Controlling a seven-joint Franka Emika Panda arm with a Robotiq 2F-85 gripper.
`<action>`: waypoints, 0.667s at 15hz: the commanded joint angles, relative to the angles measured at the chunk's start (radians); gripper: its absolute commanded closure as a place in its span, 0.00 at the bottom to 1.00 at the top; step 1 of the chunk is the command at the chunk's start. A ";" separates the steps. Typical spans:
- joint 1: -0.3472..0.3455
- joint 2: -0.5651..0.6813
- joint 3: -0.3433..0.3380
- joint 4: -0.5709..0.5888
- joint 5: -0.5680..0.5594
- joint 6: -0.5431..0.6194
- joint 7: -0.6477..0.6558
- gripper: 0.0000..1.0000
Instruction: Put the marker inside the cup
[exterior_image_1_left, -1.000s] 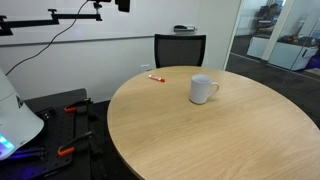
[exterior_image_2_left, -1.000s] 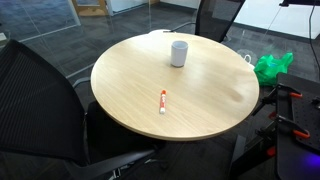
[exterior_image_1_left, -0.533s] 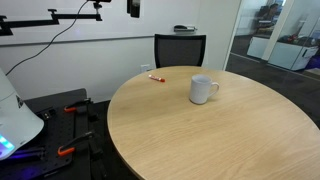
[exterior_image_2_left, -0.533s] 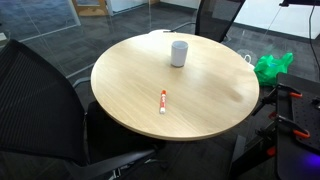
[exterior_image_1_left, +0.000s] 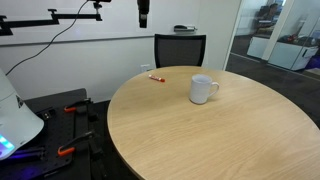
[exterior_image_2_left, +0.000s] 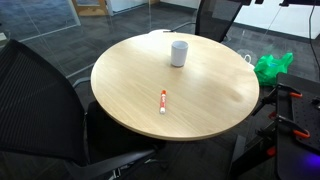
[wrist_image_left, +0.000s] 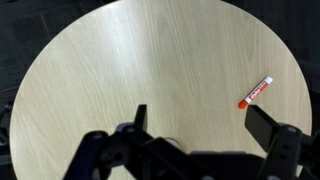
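The small red marker pen with a paler end (wrist_image_left: 256, 92) lies flat on the round light-wood table (wrist_image_left: 120, 70), and in the wrist view it sits just beyond the tip of the finger (wrist_image_left: 264, 126) at the picture's right side, outside the gap between the two fingers. The opposite finger (wrist_image_left: 140, 118) is well apart from it, so the black Robotiq gripper (wrist_image_left: 200, 122) is spread wide with nothing but bare wood between its tips. In an exterior view the gripper (exterior_image_1_left: 143, 20) hangs high above the table's far edge, well clear of the surface, with the marker (exterior_image_1_left: 156, 77) down below it near that rim.

The plain white ceramic mug with a side handle (exterior_image_1_left: 203, 89) stands upright further in on the table (exterior_image_1_left: 200, 140), well apart from the marker and off to the side of the fingers; only part of its rim shows in the wrist view. In an exterior view the marker (exterior_image_2_left: 162, 100) lies near one rim and the mug (exterior_image_2_left: 178, 52) near the middle of the table.

Around the table (exterior_image_2_left: 220, 95): a black office chair (exterior_image_1_left: 180, 48) against a white wall (exterior_image_1_left: 90, 55), glass partitions (exterior_image_1_left: 270, 35), a black mesh chair (exterior_image_2_left: 40, 100) and a bright green bag (exterior_image_2_left: 270, 66) on the dark floor.
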 joint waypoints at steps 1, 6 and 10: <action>0.028 0.077 0.044 0.032 0.008 0.071 0.110 0.00; 0.081 0.160 0.101 0.049 0.001 0.138 0.180 0.00; 0.118 0.238 0.123 0.089 0.000 0.165 0.214 0.00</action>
